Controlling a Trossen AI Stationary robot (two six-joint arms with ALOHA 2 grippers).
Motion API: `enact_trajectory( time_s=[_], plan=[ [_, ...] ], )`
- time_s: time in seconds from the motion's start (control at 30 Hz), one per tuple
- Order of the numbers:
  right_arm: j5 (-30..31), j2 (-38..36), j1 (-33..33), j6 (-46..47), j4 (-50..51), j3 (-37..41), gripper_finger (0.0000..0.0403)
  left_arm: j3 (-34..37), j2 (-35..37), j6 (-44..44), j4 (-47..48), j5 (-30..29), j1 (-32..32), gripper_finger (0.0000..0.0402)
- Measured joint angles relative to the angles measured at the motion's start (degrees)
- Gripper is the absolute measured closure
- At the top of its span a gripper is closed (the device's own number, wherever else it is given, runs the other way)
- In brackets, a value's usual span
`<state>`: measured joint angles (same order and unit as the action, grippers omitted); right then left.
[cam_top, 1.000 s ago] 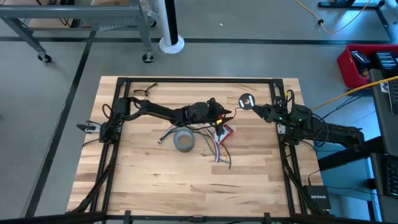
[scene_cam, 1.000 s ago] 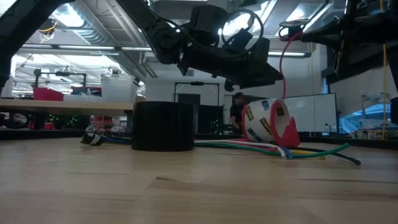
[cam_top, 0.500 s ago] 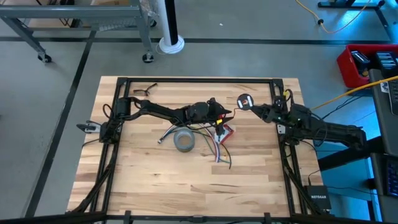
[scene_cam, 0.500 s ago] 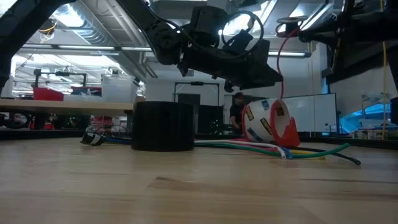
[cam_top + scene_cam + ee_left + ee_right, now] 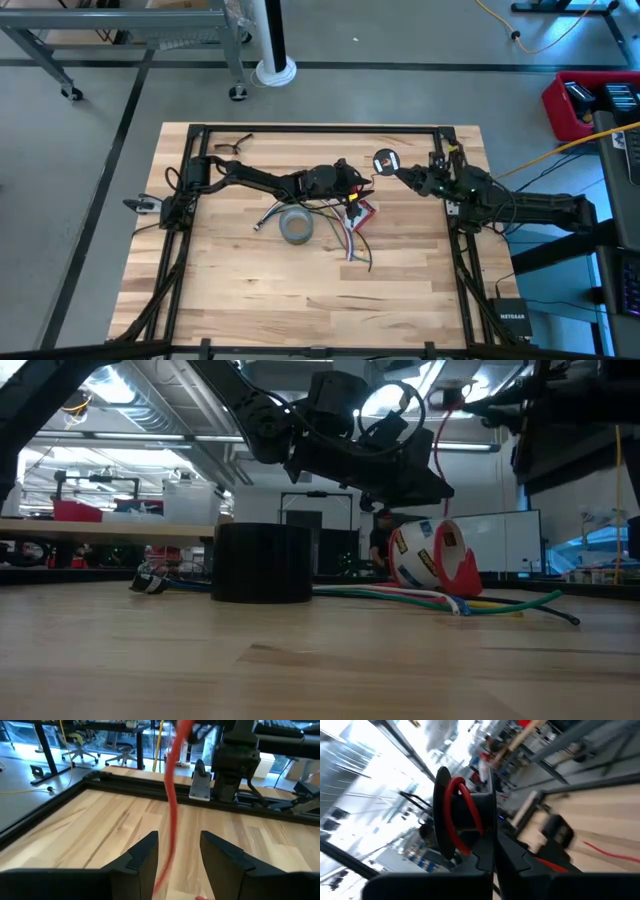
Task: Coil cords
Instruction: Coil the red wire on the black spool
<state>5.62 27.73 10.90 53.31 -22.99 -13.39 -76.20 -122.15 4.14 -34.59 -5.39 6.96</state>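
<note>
while the red wire (image 5: 172,795) runs up from the cords (image 5: 350,235) piled mid-table, its upper end is wound on a small black spool (image 5: 385,162) clamped in the right gripper (image 5: 400,170), raised over the table's far right. the left gripper (image 5: 177,855) hangs above the pile, fingers apart around the wire, beside the grey tape roll (image 5: 296,226).

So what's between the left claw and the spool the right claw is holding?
In the left wrist view, the red wire passes between the left claw's open fingers and rises across bare table toward the right claw and its spool.
</note>
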Motion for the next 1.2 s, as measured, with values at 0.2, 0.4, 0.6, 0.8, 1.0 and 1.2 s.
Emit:
enact_trajectory(
  time_s=[0.2, 0.4, 0.6, 0.8, 1.0, 1.2],
  plan=[
    [-0.3, 0.3, 0.0, 0.0, -2.4, 0.0, 0.0399, 0.0, 0.0, 0.0, 0.1, 0.0, 0.0, 0.0263],
    [-0.8, 0.2, 0.0, -0.1, -4.6, 0.0, 0.0397, 0.0, 0.0, 0.0, 0.6, 0.0, 0.0, 0.0263],
    [-0.8, 0.3, 0.0, 0.1, -4.6, 0.0, 0.0399, 0.0, 0.0, 0.0, 0.6, -1.2, 0.0, 0.0263],
    [-0.8, 0.3, 0.0, 0.3, -4.6, 0.0, 0.0396, 0.0, 0.0, 0.4, 0.6, -1.4, 0.3, 0.0263],
    [-0.8, 0.3, 0.0, 0.3, -4.6, 0.0, 0.0395, 0.0, 0.0, 0.4, 0.7, -1.2, 0.2, 0.0263],
    [-0.8, 0.3, 0.0, 0.3, -4.6, 0.0, 0.0394, 0.0, 0.0, 0.4, 0.7, 1.4, 0.2, 0.0263]
  ],
)
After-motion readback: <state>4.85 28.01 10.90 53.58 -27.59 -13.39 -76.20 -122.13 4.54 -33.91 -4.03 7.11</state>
